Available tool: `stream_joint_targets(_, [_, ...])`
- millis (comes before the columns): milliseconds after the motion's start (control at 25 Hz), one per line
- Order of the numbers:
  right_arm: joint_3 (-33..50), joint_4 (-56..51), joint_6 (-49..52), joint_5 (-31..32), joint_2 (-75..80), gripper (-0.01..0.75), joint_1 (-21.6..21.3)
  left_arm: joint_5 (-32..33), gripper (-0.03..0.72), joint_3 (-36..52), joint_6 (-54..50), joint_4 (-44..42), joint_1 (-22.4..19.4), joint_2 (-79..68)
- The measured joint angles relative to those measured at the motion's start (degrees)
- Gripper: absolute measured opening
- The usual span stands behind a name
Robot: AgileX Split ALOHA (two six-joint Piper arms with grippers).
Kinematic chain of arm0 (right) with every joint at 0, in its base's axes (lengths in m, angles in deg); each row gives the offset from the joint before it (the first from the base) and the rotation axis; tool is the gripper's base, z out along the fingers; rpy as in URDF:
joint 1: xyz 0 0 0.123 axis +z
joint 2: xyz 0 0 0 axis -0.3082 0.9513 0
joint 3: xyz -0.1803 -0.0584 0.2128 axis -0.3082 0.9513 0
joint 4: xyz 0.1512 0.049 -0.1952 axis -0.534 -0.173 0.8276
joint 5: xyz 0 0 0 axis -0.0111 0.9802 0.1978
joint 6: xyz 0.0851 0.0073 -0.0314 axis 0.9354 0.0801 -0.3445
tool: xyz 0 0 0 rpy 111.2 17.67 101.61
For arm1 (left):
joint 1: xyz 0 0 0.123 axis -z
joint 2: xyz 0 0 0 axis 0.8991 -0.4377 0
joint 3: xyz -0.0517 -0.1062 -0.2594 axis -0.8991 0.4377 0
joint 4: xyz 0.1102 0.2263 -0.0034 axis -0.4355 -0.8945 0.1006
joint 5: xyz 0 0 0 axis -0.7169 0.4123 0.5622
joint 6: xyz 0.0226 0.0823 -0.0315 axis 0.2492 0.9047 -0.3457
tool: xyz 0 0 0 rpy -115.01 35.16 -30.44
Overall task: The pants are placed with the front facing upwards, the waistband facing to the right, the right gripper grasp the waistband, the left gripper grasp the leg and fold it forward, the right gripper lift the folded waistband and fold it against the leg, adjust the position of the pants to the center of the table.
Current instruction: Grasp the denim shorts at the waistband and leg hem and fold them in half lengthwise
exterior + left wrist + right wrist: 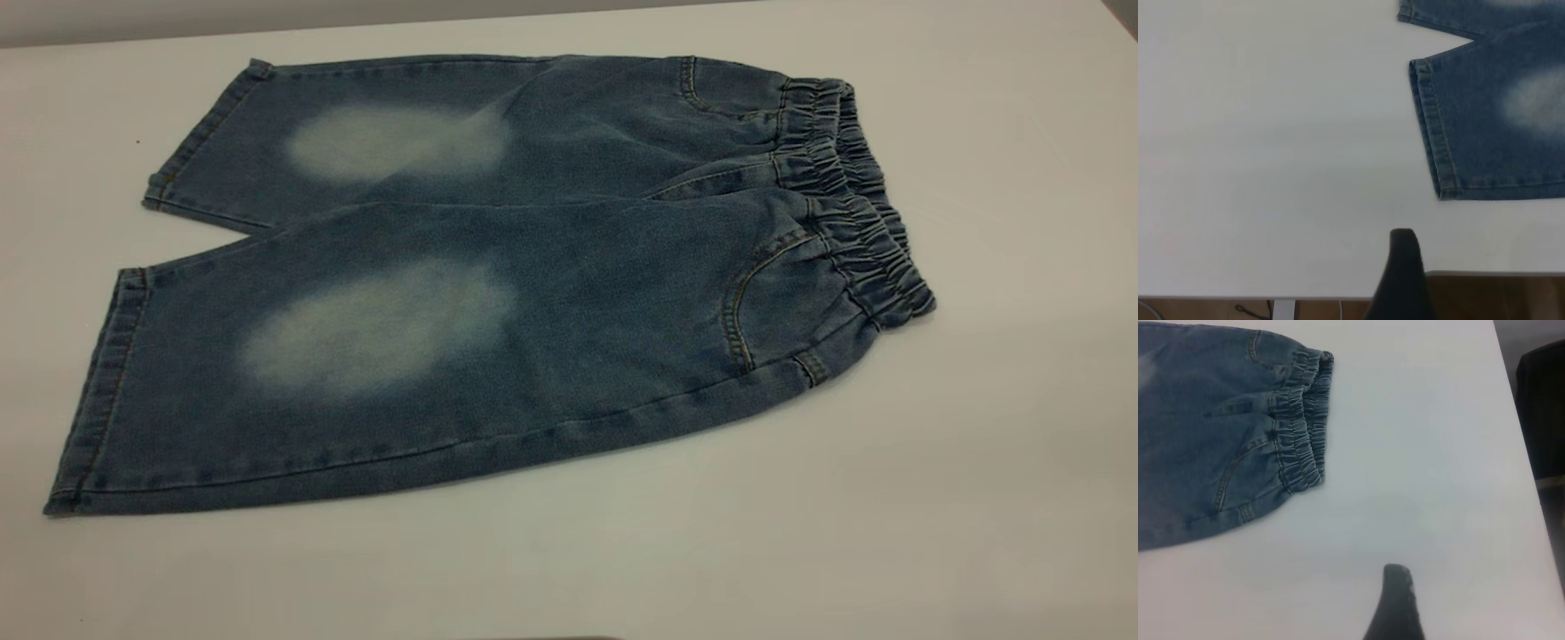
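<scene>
The blue denim pants (533, 293) lie flat on the white table (978, 462), front up, with a pale oval on each leg. The ruched waistband (853, 196) points right. The near leg (356, 373) and the far leg (373, 142) spread apart towards the left. Neither gripper shows in the exterior view. In the left wrist view a black tip of my left gripper (1403, 267) hangs over the table's edge, well clear of the near leg's cuff (1435, 133). In the right wrist view a black tip of my right gripper (1397, 600) hovers over bare table, apart from the waistband (1301, 427).
The table edge (1485, 272) runs close under the left gripper, with brown floor beyond it. A dark object (1541, 407) stands past the table's right edge. Bare tabletop surrounds the pants on all sides.
</scene>
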Motion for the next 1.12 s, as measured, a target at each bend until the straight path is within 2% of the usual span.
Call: stream_joint_targets(1120, [-0.1, -2.7, 0.1, -1.0, 0.0, 0.502, 0.0, 0.0, 0.547, 0.0, -0.1, -0.1, 0.0, 0.0])
